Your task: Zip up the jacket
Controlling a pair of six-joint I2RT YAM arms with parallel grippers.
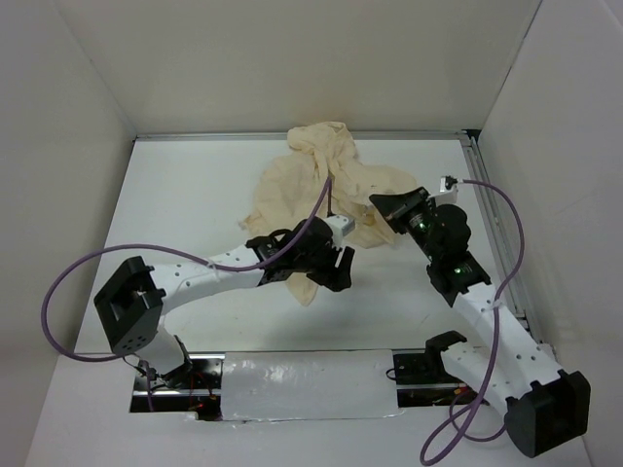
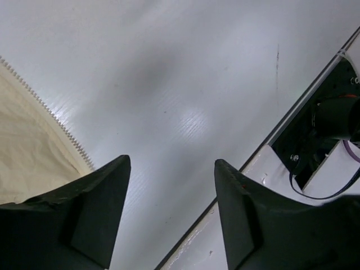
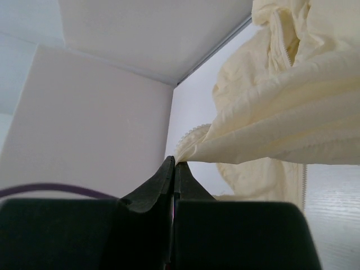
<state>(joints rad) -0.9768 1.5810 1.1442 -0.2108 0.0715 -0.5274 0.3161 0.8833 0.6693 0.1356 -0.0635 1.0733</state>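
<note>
The cream jacket point(image 1: 321, 180) lies crumpled at the back middle of the table. My right gripper point(image 1: 387, 208) is shut on a corner of the jacket point(image 3: 270, 124) at a zipper edge and holds it lifted off the table. My left gripper point(image 1: 339, 268) is open and empty, just in front of the jacket's near edge. In the left wrist view a strip of the jacket point(image 2: 28, 146) with white zipper teeth lies left of the open fingers point(image 2: 107, 208). The zipper pull is not visible.
White walls close in the table on the left, back and right. A metal rail point(image 1: 496, 233) runs along the right edge. A foil-covered strip point(image 1: 302, 384) lies between the arm bases. Purple cables loop from both arms.
</note>
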